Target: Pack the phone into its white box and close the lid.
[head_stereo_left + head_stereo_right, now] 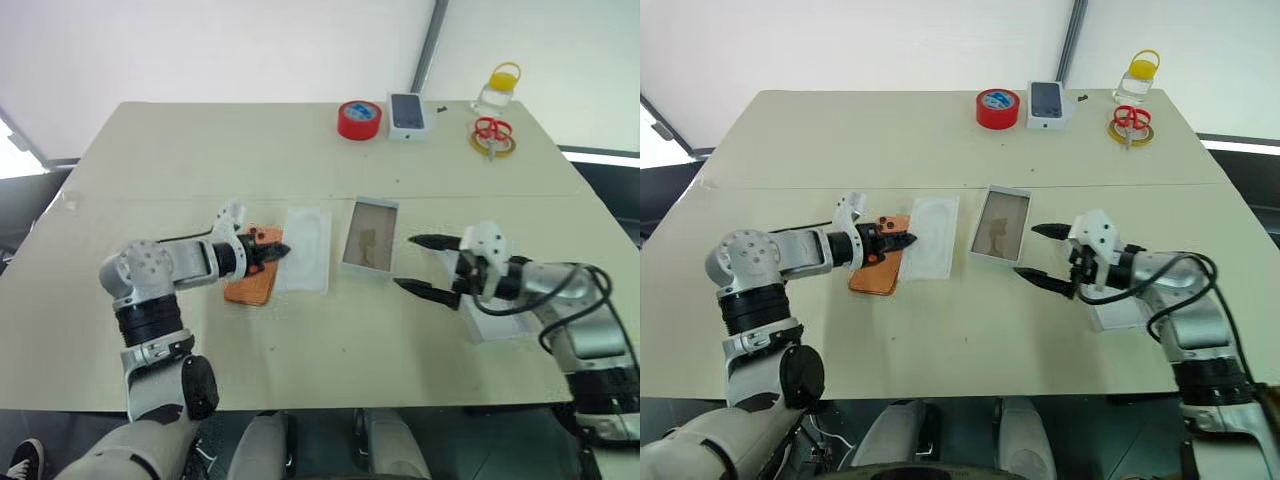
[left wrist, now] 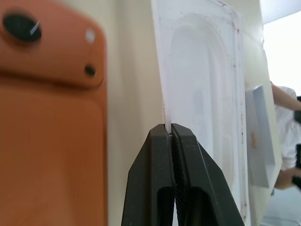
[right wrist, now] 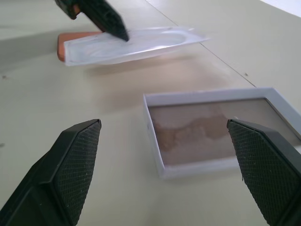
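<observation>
The orange phone [image 1: 250, 286] lies back up on the table, left of centre. Just right of it is a thin white insert [image 1: 306, 250]; my left gripper [image 1: 283, 250] is shut on its near-left edge [image 2: 165, 120], and that side is lifted off the table [image 3: 136, 44]. The white box [image 1: 345, 266] stands open and empty, its brownish floor [image 3: 211, 132] showing, right of the insert. My right gripper [image 1: 404, 262] is open, level with the box and just to its right, holding nothing. The lid [image 1: 492, 326] lies partly hidden under my right wrist.
Along the far edge stand a red tape roll [image 1: 359, 119], a white box with a dark phone picture [image 1: 407, 113], a clear jar with a yellow lid [image 1: 499, 88] and red scissors on a yellow ring [image 1: 492, 135]. A black cable loops by my right forearm [image 1: 590, 290].
</observation>
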